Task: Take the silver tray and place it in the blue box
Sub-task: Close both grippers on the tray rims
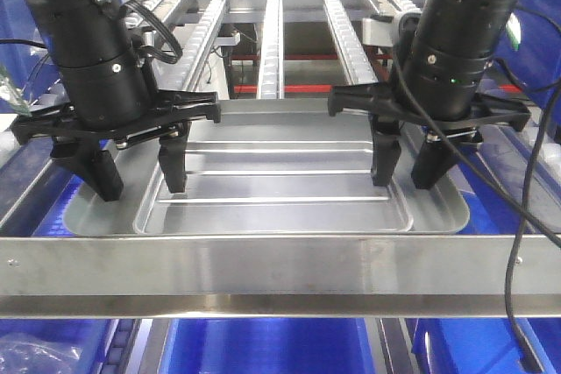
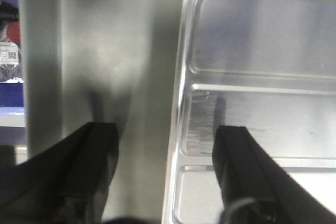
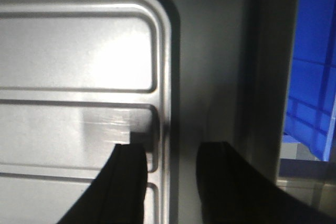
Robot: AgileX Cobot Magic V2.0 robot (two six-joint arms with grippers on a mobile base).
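A: How far had the robot got with the silver tray?

B: Not far. The tray lay flat on the grey shelf, just behind the steel rail at the near edge, with the roller tracks beyond it. Nothing was lifted.

A: And the 2 arms?

B: Both were down at the tray's ends. The left gripper stood with jaws apart across the left rim, 1 finger inside the tray and 1 outside it. The right gripper straddled the right rim the same way, also unclosed. Neither held anything.

A: The blue box?

B: Blue plastic showed below the rail, nearer than the tray, and that was likely it, though its rim was out of view. So the approach looked done. The pinch on both rims, the lift, the carry over the rail and the set-down in the box were all left.
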